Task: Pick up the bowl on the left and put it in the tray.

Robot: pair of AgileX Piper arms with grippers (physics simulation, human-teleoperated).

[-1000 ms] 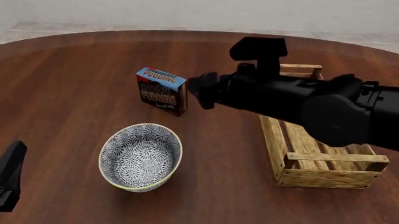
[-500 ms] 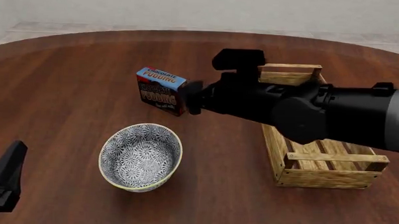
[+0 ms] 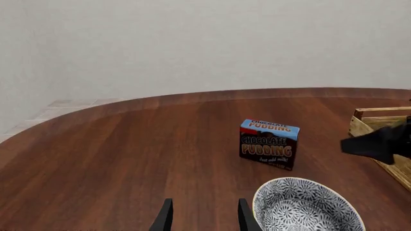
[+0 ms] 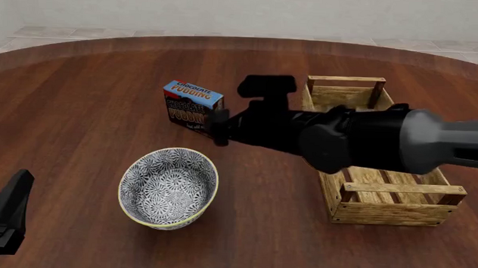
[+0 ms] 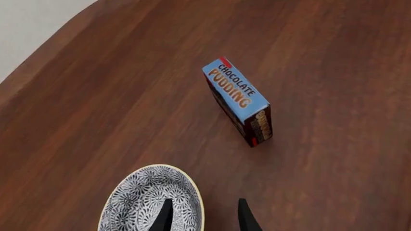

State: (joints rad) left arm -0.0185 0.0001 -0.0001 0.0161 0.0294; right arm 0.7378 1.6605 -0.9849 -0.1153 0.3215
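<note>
The bowl [image 4: 168, 187], white with a dense blue-grey flower pattern, stands upright on the table at the front left. It also shows in the left wrist view as the bowl [image 3: 307, 208] and in the right wrist view as the bowl [image 5: 151, 204]. The wooden slatted tray [image 4: 377, 195] lies to the right, partly covered by my right arm. My right gripper [image 4: 218, 127] hovers beyond the bowl's far rim, near the pudding box. Its open fingers [image 5: 244, 217] frame the bowl's rim in the right wrist view and hold nothing. My left gripper [image 3: 204, 219] is open and empty, low at the front left, left of the bowl.
A blue chocolate pudding box [image 4: 191, 108] stands on edge behind the bowl, close to the right gripper's tip. The round dark wooden table [image 4: 81, 104] spreads around everything. The tray's end rail [image 3: 378, 113] and a piece of the right arm [image 3: 380, 143] show in the left wrist view.
My right arm has swung left and lowered towards the bowl, uncovering more of the tray's far end. The left arm, bowl, box and tray have stayed put.
</note>
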